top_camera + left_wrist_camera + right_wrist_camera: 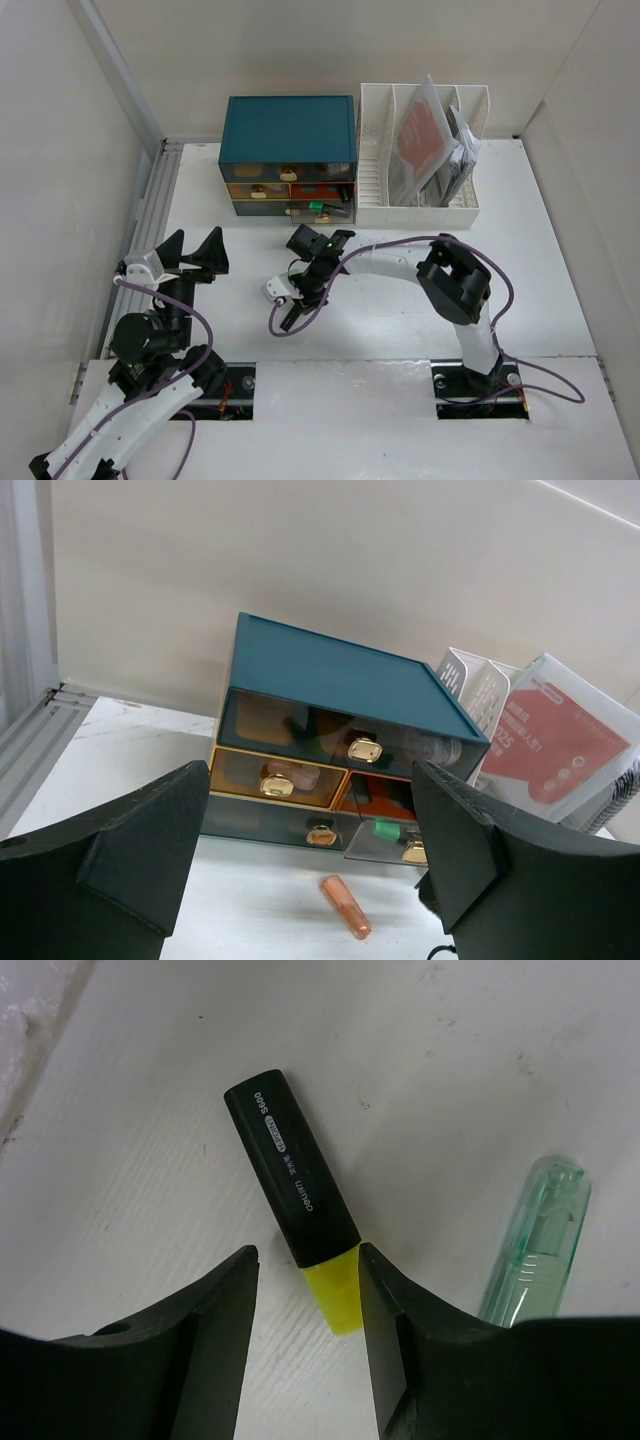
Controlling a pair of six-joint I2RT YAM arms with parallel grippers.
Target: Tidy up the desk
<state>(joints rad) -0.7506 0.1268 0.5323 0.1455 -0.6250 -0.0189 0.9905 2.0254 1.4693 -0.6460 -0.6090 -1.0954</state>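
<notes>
- Partly done: highlighter (300,1210), green pen (535,1240) and orange tube (346,907) lie loose on the worktop (560,260).
- Right gripper (307,1253) straddles the highlighter, not pinching; left gripper (195,245) spread, empty.

Teal drawer box (288,125) beside file rack (375,170), left hand (195,240) spread, right hand (292,315) over desk (560,300)

Seen from above and behind the arm bases, the top camera looks down over the whole table (540,260) to the teal drawer box (288,125) and white file rack (372,170) at its far edge. The left wrist camera, high and nearly level, faces those same two. The right wrist camera looks steeply down, close over a black-and-yellow highlighter (300,1200).
</notes>
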